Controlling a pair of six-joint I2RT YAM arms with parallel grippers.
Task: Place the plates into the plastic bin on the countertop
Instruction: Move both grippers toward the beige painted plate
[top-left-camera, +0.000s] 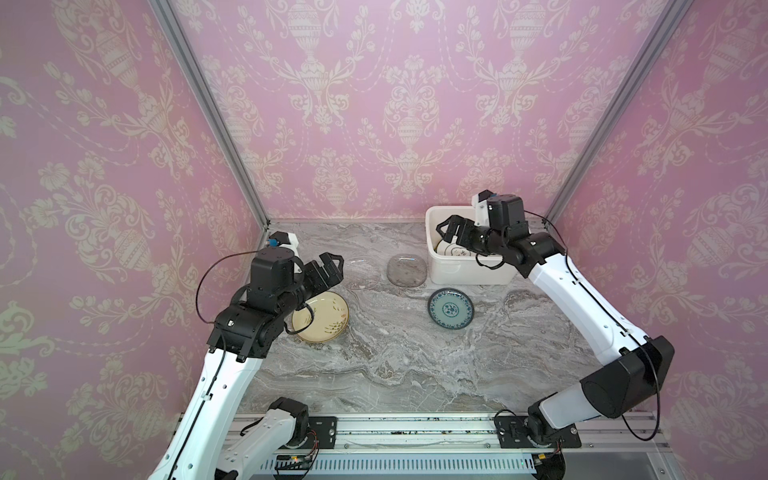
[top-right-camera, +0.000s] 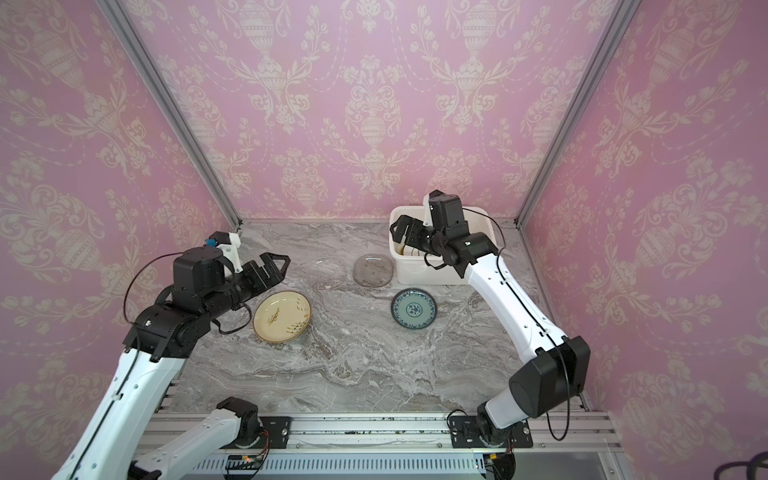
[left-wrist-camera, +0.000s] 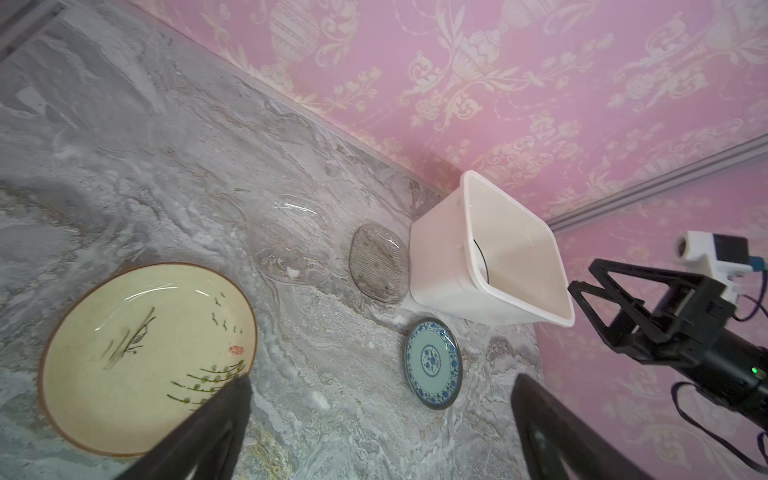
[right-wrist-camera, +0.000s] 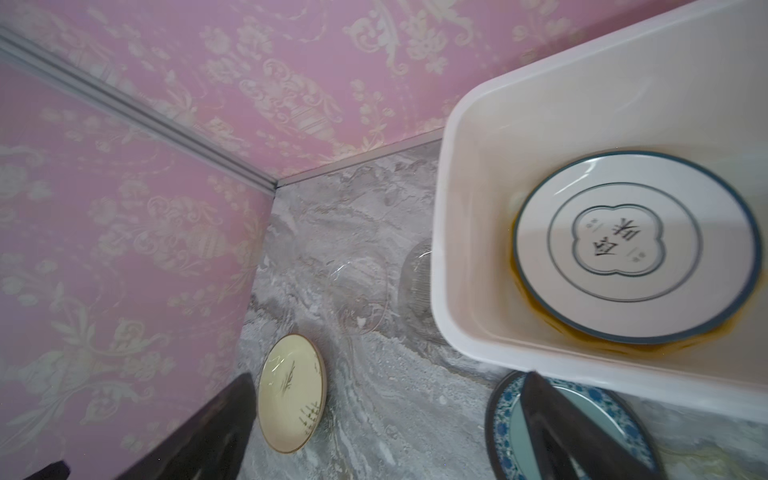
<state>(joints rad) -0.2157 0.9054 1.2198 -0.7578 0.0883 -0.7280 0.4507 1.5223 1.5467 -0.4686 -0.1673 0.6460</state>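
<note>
two agape, empty; right claw (top-left-camera: 441, 232) over bin (top-left-camera: 469, 275); left claw (top-left-camera: 333, 270) near yellow plate (top-left-camera: 328, 321)

On the counter (top-right-camera: 353, 365), the plastic bin (top-right-camera: 419, 272) stands at 1 o'clock, with the right hand (top-right-camera: 397, 231) spread wide over it. A clear glass plate (top-right-camera: 329, 273) and a greyer glass plate (top-right-camera: 373, 270) lie at 12, the cream plate (top-right-camera: 282, 316) at 9 and the teal plate (top-right-camera: 414, 308) at 3.

the countertop (top-left-camera: 374, 365) is grey marble veined white and brown; the walls (top-left-camera: 374, 104) are pink with cream damask. the plastic bin (right-wrist-camera: 457, 208) is white, as is the white plate (right-wrist-camera: 636, 245) with dark rim and black lettering. the pale yellow plate (left-wrist-camera: 145, 357) has green sprigs, the teal plate (left-wrist-camera: 433, 365) blue flowers.
</note>
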